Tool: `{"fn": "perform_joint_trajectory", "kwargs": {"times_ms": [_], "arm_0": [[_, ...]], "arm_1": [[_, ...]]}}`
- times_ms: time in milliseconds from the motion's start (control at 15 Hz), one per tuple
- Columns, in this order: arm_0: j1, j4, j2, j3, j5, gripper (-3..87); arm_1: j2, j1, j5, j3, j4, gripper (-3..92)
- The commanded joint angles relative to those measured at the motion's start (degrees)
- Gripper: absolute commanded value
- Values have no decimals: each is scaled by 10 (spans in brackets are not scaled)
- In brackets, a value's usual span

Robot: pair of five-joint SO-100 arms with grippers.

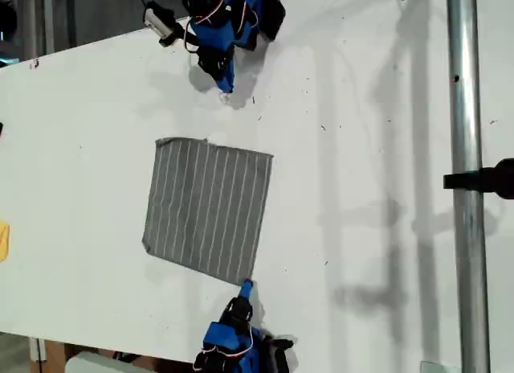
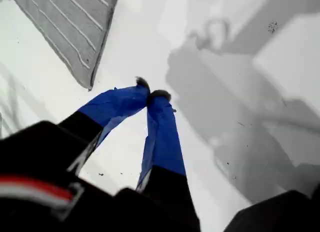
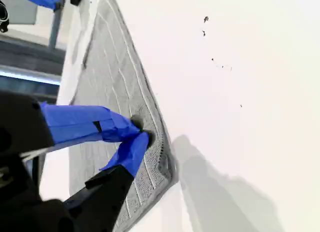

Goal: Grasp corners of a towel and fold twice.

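Bright overhead light, soft shadows on table point(image 1: 377, 108); wrist views blurry, maybe overexposed.

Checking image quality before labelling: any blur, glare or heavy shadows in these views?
Exterior view: sharp, soft arm shadows on the white table, thin grey white-striped towel evenly lit. First wrist view: broad grey shadows, blurred black housing up close. Second wrist view: table nearly blown out, stripes readable beside my second end effector.

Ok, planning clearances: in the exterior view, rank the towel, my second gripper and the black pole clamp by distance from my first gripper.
From my first gripper, in the exterior view:
1. Towel, just below.
2. My second gripper, at the towel's lower corner.
3. Black pole clamp, at the right edge.
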Motion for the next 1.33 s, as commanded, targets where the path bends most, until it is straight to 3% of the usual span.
{"fn": "perform_joint_trajectory", "kwargs": {"times_ms": [0,333,867,1000,1267], "arm_0": [[123,3,3,3,-485,-26],[123,1,3,3,-511,-26],[113,-11,-9,-40,-491,-27],[101,-28,-75,-83,-478,-27],[93,-122,-387,-242,-448,-27]], "arm_1": [[1,-6,4,-8,4,25],[1,-6,4,-8,4,25],[1,-8,4,-8,4,25],[1,-8,4,-8,4,25],[1,-9,4,-8,4,25]]}}
